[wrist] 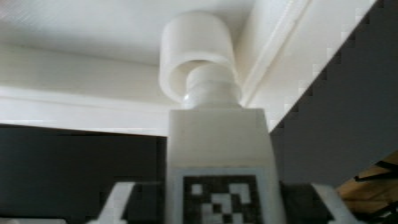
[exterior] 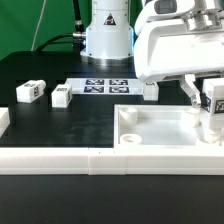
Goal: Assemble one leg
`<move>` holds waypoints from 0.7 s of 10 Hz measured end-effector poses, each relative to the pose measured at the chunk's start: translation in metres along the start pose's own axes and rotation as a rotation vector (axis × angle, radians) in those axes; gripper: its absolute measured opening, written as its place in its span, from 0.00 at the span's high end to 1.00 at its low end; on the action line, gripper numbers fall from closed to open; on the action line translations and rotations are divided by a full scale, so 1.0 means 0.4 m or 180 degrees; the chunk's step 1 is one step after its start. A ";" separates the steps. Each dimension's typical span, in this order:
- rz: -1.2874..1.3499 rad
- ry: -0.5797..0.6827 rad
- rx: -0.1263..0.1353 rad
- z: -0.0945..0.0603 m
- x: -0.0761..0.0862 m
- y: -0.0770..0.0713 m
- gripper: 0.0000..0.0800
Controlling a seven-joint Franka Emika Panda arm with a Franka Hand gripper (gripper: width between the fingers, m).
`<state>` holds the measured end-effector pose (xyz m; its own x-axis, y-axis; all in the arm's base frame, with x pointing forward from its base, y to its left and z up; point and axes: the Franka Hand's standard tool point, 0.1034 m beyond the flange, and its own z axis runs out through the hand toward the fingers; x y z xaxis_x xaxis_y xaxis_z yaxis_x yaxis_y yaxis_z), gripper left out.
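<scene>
**Leg gripped upright over the tray's right-hand end**

Read across the exterior view, starting from its left. At the frame's edge, a white stub, cut off by the picture, on the black table. Next, the first spare leg and the second spare leg, near each other but apart. Wide bare table in front of both, down to the long white wall along the near edge.

Behind that open stretch, the marker board lying flat, with the robot base rising past it. Just beside the board's right end, the third spare leg, close to the far rim of the tray — little room between the two. Tray's near rim tight along the white wall; touching or not, cannot tell.

Far right: the end effector closed on the leg, one of its fingers showing white on the left flank. Leg held upright, tagged face toward the camera, over the tray's right-hand end near the frame edge. Lower end down inside the raised rim; contact with the tray not clear from here.

In the wrist view, the leg fills the middle between the end effector's two sides — tag nearest the camera. Past the square body, a narrower neck and a round tip. Tip overlaps one of the tray's round white sockets; seated or merely close, cannot tell.
</scene>
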<state>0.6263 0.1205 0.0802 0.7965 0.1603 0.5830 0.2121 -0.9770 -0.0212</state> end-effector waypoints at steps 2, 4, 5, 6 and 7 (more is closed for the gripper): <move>-0.0039 -0.0033 -0.0021 0.004 -0.008 0.019 0.64; -0.0037 -0.0049 -0.0022 0.008 -0.016 0.021 0.64; -0.0037 -0.0056 -0.0021 0.009 -0.019 0.021 0.64; -0.0036 -0.0069 -0.0019 0.013 -0.026 0.020 0.64; -0.0035 -0.0090 -0.0013 0.020 -0.035 0.018 0.64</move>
<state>0.6210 0.1124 0.0654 0.8099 0.1748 0.5599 0.2186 -0.9757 -0.0116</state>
